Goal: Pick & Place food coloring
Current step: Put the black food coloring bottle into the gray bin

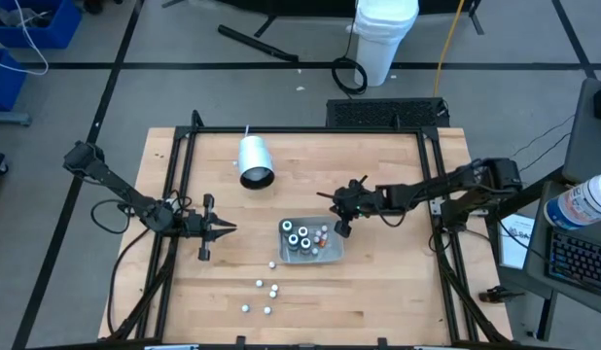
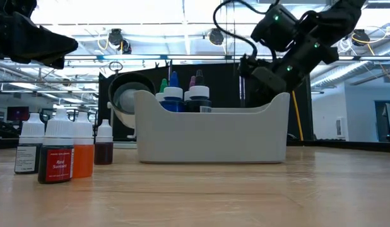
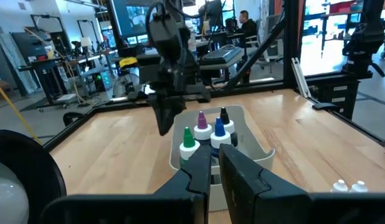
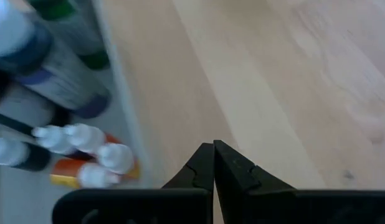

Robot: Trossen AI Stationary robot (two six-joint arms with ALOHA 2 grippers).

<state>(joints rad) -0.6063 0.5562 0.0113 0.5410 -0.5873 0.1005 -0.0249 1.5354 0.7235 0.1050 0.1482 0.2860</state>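
Your right gripper [image 1: 343,229] is pinched fully shut on nothing, hovering just beside the tray's [image 1: 329,255] right end, near the worktop's middle. Several bottles [image 1: 299,239] already stand in the tray; six more [image 1: 263,297] sit loose toward the front edge. You look to be between placements, so the next pick is one of those six. Your left gripper [image 1: 227,229] is nearer them, left of the tray, fingers almost closed and empty. Whichever arm you send must open its fingers first, then come down over one upright bottle without knocking its neighbours.
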